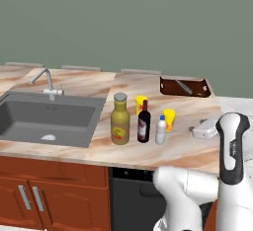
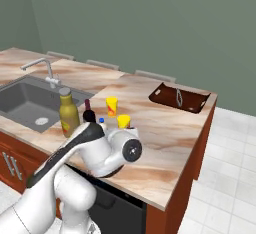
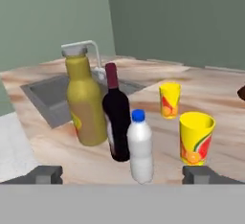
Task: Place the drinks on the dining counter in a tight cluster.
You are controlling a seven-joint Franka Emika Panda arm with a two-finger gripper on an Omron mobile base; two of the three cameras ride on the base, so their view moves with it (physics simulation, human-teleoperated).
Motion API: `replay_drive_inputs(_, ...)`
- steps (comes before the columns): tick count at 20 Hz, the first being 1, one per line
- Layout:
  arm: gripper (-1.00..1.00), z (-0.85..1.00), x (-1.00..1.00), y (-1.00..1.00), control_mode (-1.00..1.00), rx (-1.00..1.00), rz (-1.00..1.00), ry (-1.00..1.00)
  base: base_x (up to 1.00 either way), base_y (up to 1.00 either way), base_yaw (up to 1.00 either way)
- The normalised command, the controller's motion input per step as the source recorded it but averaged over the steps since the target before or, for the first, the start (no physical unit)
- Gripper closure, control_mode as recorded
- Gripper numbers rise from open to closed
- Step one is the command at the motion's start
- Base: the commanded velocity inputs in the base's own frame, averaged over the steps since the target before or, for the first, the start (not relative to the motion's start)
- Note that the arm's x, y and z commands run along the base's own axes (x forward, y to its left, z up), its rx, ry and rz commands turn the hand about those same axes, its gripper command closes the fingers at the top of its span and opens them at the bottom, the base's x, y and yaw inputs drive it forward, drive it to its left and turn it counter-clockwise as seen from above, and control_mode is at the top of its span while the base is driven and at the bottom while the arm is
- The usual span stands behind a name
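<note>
Three drinks stand close together on the marbled dining counter [image 1: 163, 152], right of the sink: a fat olive-yellow bottle [image 1: 120, 122] [image 3: 86, 104] with a grey cap, a dark wine bottle [image 1: 144, 124] [image 3: 117, 118], and a small white bottle [image 1: 161, 130] [image 3: 140, 149] with a blue cap. The wine and white bottles look nearly touching. My gripper [image 3: 123, 175] [image 1: 198, 129] hovers low over the counter to their right, open wide, with nothing between its fingers. From the right base view the olive bottle [image 2: 68, 114] and wine bottle [image 2: 89, 114] show behind my arm.
Two yellow cups [image 1: 141, 103] [image 1: 169, 119] stand just behind and right of the bottles. A dark grey sink [image 1: 44, 119] with a silver tap [image 1: 47, 82] lies to the left. A brown tray [image 1: 184, 87] sits at the back right, and the counter ends at its right edge.
</note>
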Motion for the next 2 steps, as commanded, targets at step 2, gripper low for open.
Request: replay_drive_inputs(2,-1.0,0.41,-0.39,-0.02,-1.0,-0.12,-0.22,0.3,0.0,0.0,0.0)
